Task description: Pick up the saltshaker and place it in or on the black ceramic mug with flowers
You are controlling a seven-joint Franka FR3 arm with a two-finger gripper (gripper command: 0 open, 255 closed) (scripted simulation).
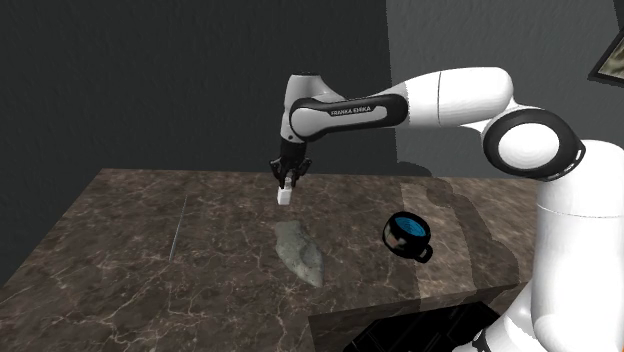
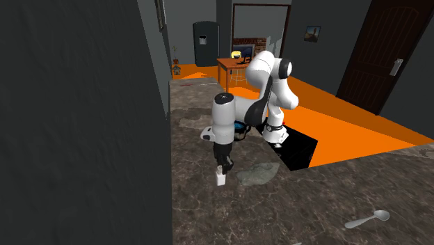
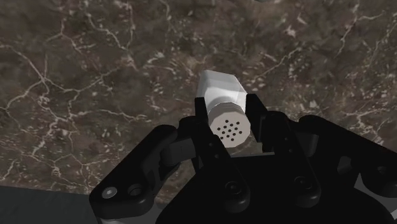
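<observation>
Clamped with the gripper (image 3: 230, 124) on the white saltshaker (image 3: 221, 95), pinching it across the body just below the perforated cap, cap end toward the wrist. From the shoulder view, hanging low over the dark marble counter (image 1: 130, 260) at the end of a long reach; hard to say whether lifted clear or just touching. Off to that view's right, well apart: the black mug (image 1: 407, 236), blue inside, standing upright, mouth facing up, handle on the far side. So, judging from here: lift straight up first, enough to clear the rim. Then carry across slowly, no twisting at the wrist, same firm squeeze. Aim for the open mouth, not the handle side. Lower right in before letting go, otherwise risking a toppled mug or a bounced shaker. Way out at the second exterior view's lower right, a spoon (image 2: 367, 220), no obstacle.
</observation>
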